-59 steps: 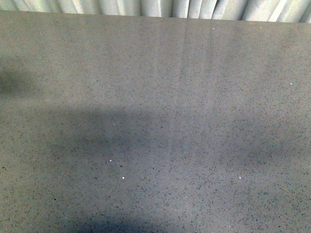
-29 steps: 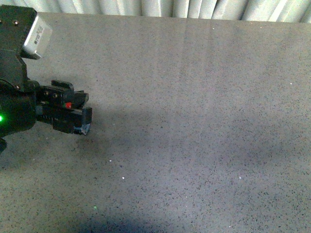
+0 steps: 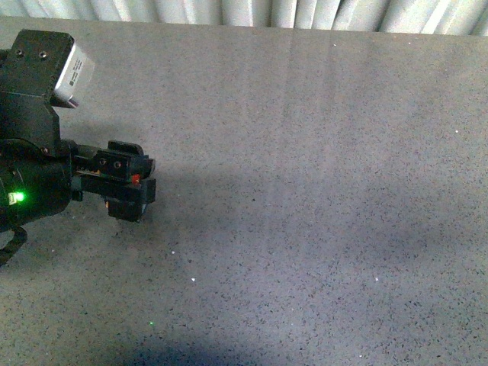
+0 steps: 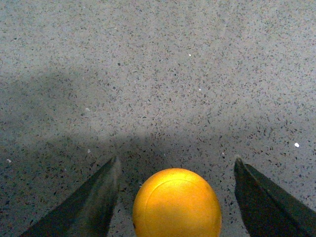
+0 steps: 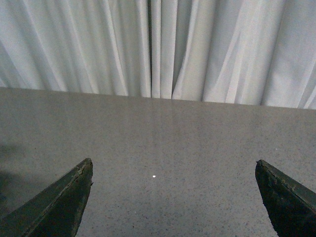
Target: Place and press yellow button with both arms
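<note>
My left arm (image 3: 30, 183) reaches in from the left of the front view, black with a green light. Its gripper (image 3: 131, 200) hangs just above the grey speckled table (image 3: 305, 191). It is opening around the yellow button; only a small red-orange bit (image 3: 135, 179) shows there between the black blocks. In the left wrist view the round yellow-orange cap (image 4: 177, 203) sits between the two dark fingers (image 4: 94, 197), above the tabletop. My right gripper (image 5: 173, 170) shows only in the right wrist view, open and empty, held above the table and facing the curtain.
A white pleated curtain (image 3: 305, 11) hangs behind the table's far edge, also in the right wrist view (image 5: 158, 44). A silver-labelled block (image 3: 72, 72) sits on top of the left arm. Shadows lie across the table's middle and front.
My left arm came into the front view from the left and has moved further right and slightly down over the table, its gripper opening around the button. Two seconds ago no arm showed.
</note>
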